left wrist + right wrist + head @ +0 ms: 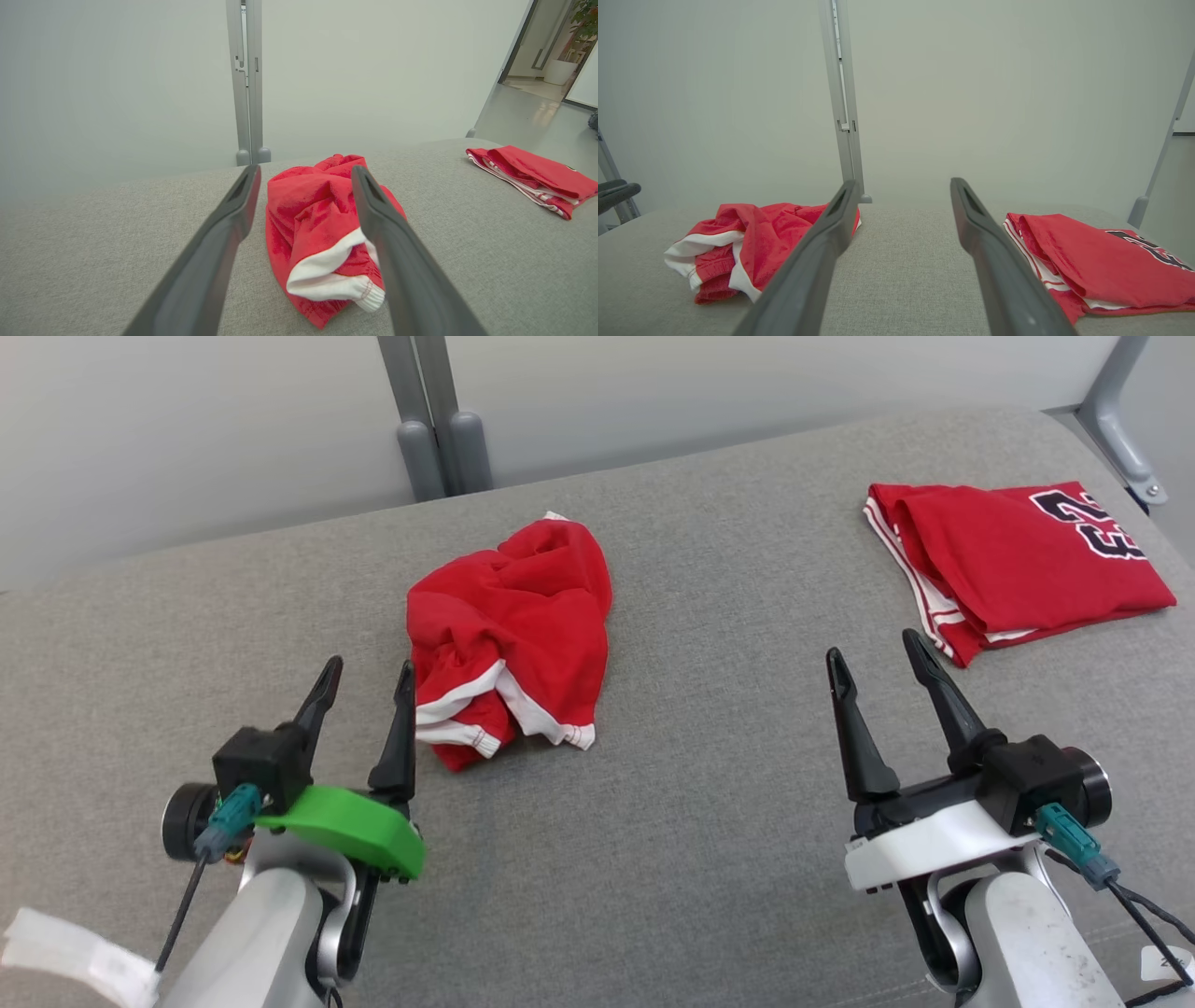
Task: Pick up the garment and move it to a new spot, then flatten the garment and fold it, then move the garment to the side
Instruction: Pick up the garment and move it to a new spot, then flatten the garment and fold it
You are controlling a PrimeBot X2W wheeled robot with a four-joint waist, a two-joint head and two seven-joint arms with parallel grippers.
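Left claw wide, empty, just beside crumpled red garment on grey cushion. Right claw wide, empty, near folded shirt. Risk: pinching bunched layers likely lifts a wad and hampers flattening.

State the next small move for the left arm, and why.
Probably draw the left gripper back, still open, away from the white hem: the garment lies crumpled, not yet flattened, and the open jaws stand just beside that hem, holding nothing.
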